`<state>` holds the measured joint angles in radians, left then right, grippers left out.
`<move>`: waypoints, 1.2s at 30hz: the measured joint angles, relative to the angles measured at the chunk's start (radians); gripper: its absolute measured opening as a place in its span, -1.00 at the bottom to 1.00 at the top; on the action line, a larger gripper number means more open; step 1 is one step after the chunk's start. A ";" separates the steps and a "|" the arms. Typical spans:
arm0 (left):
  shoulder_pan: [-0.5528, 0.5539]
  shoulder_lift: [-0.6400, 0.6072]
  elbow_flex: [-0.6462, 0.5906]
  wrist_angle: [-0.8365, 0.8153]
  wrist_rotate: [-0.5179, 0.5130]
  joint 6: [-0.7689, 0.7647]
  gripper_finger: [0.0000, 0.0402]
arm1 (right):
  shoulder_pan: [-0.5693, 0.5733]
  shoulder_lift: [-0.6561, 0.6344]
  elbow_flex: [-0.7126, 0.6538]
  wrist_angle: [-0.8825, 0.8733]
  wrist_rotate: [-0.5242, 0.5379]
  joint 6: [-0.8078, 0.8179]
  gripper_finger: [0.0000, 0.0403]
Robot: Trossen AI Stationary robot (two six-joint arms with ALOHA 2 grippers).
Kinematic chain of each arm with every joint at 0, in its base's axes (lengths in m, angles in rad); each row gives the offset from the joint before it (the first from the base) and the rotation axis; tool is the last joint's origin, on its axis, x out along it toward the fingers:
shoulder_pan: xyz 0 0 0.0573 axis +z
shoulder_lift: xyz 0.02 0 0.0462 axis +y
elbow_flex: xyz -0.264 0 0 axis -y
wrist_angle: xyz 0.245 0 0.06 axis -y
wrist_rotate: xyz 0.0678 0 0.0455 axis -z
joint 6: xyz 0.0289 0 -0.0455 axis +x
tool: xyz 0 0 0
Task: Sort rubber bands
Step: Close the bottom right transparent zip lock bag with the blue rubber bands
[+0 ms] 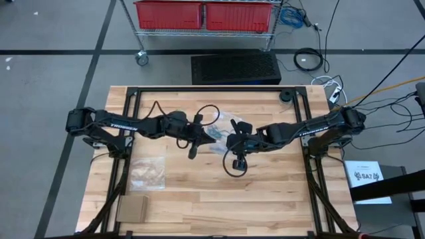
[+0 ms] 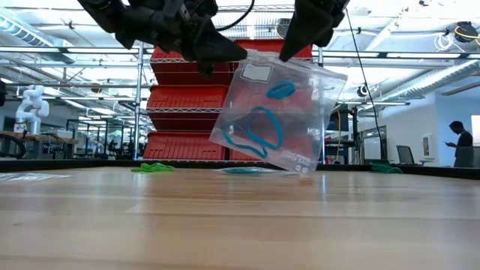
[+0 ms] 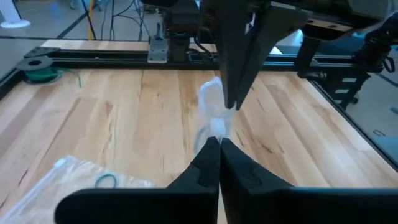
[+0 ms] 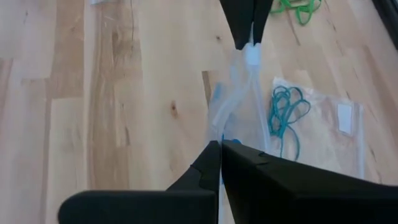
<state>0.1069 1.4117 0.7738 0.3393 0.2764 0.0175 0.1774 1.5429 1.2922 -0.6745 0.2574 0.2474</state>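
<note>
A clear plastic bag [image 2: 281, 112] with a white label hangs tilted between my two grippers above the table's middle. Blue and teal rubber bands [image 2: 255, 131] lie inside it. My left gripper [image 2: 225, 51] is shut at the bag's upper left corner. My right gripper [image 2: 300, 41] is shut on its top edge, further right. Loose green rubber bands [image 2: 154, 167] and teal ones [image 2: 247, 171] lie on the table behind it. My left gripper pinches the bag's upper corner [image 3: 217, 129] between its two fingers, coming nearly level from the table's left. The bag hangs below, tilted. My right gripper pinches the bag's top edge [image 4: 225, 132] between its two fingers, slanting down from the table's right; the bag hangs clear of the table.
A second clear bag [image 4: 311, 124] with teal rubber bands lies flat under the grippers. Another clear bag [image 1: 147, 171] lies at the near left, beside a cardboard piece [image 1: 133, 209]. A spool of green line sits by the black frame. Black cables loop off both arms.
</note>
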 joint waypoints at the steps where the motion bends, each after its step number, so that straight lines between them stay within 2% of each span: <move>1: -0.004 0.000 0.000 0.000 0.000 0.007 -0.98 | 0.001 0.000 0.000 0.000 0.000 0.008 -1.00; 6: -0.027 0.000 0.000 -0.018 -0.036 0.049 -0.99 | 0.019 -0.001 0.027 -0.017 0.002 0.048 -0.87; 11: -0.037 0.000 0.000 -0.017 -0.045 0.067 -0.99 | 0.020 -0.004 0.083 0.001 0.003 0.080 -0.56; 15: -0.039 0.000 0.000 -0.015 -0.045 0.076 -0.99 | 0.000 0.008 0.084 0.065 -0.002 0.043 -0.35; 20: -0.039 0.000 0.000 -0.015 -0.046 0.076 -1.00 | -0.031 0.044 0.083 0.072 -0.005 0.024 -0.27; 27: -0.039 0.000 0.000 -0.016 -0.047 0.077 -1.00 | -0.061 0.099 0.082 0.100 -0.024 -0.021 -0.38; 30: -0.039 0.000 0.000 -0.017 -0.047 0.077 -1.00 | -0.066 0.103 0.082 0.102 -0.023 -0.024 -0.54; 34: -0.036 0.000 0.000 -0.024 -0.056 0.078 -1.00 | -0.066 0.103 0.082 0.105 -0.025 -0.038 -0.87; 36: -0.029 0.000 0.000 -0.029 -0.066 0.079 -1.00 | -0.065 0.103 0.082 0.101 -0.021 -0.048 -0.95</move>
<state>0.0777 1.4120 0.7738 0.3104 0.2099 0.0967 0.1127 1.6455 1.3743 -0.5731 0.2360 0.1995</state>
